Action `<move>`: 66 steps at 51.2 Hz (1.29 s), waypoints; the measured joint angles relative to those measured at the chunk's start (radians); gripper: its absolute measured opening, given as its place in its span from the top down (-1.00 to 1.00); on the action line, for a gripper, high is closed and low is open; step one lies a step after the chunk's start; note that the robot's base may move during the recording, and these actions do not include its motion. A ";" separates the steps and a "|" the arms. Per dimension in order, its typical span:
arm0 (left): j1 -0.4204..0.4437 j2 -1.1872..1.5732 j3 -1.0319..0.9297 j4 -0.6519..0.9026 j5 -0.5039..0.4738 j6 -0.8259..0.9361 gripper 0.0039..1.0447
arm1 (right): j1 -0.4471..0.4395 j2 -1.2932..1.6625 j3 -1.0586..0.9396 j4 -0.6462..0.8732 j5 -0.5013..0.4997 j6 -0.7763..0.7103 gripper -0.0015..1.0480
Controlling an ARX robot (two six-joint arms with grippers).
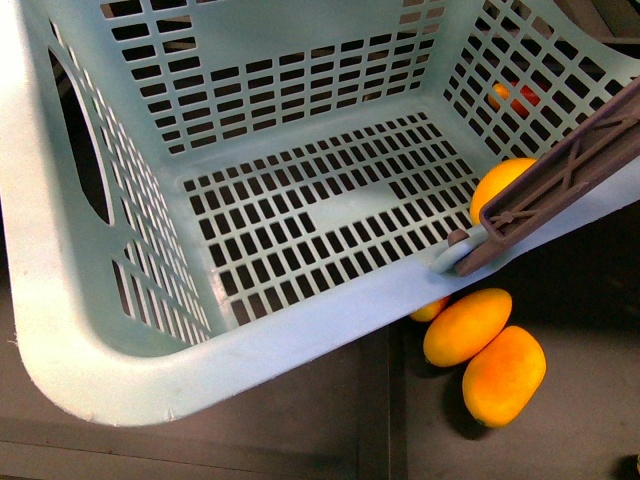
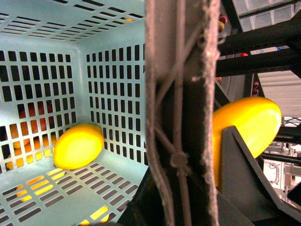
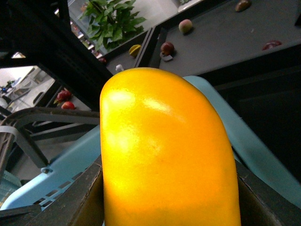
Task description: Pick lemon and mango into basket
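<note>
The teal basket (image 1: 60, 300) is tilted and fills the front view; neither gripper shows there. Its brown-grey handle (image 1: 570, 175) crosses the right rim. My left gripper (image 2: 181, 202) is shut on the handle (image 2: 181, 94), which stands close before the left wrist camera. A yellow oval lemon (image 2: 77, 146) lies inside the basket in a corner. A yellow-orange fruit (image 1: 500, 185) shows by the handle in the front view; I cannot tell which one it is. My right gripper (image 3: 169, 202) is shut on a large yellow-orange mango (image 3: 160, 141) above the basket's rim (image 3: 61, 174). The mango also shows beside the handle in the left wrist view (image 2: 249, 122).
Three mangoes (image 1: 467, 325) (image 1: 504, 375) lie on the dark surface below the basket's right front rim. A red fruit (image 1: 520, 97) shows through the right wall's slots. Scattered fruit (image 3: 186, 26) lies on a grey shelf behind. Dark shelf bars (image 2: 263, 42) stand close.
</note>
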 joint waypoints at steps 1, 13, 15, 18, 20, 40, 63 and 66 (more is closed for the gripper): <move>0.000 0.000 0.000 0.000 0.000 0.000 0.91 | 0.015 0.007 0.004 -0.004 0.012 0.000 -0.11; 0.000 0.000 0.000 0.000 0.000 0.000 0.91 | 0.086 0.042 0.014 -0.058 0.086 -0.005 -0.68; 0.000 0.000 0.000 0.000 0.000 0.000 0.91 | 0.086 0.038 0.015 -0.066 0.100 -0.005 -0.76; 0.000 0.000 0.000 0.000 0.002 0.000 0.91 | 0.081 0.021 0.015 -0.087 0.127 -0.007 -0.86; 0.000 0.001 -0.002 -0.002 -0.003 0.000 0.91 | 0.072 0.002 0.014 -0.106 0.140 -0.015 -0.83; 0.000 0.002 -0.002 -0.003 0.000 0.005 0.91 | -0.013 -0.236 -0.249 0.141 0.339 -0.412 -0.21; 0.000 0.002 -0.002 -0.003 -0.001 0.004 0.91 | -0.085 -0.457 -0.538 0.191 0.272 -0.520 0.96; 0.000 0.002 -0.002 -0.003 -0.004 0.005 0.91 | -0.124 -0.494 -0.569 0.184 0.209 -0.521 0.97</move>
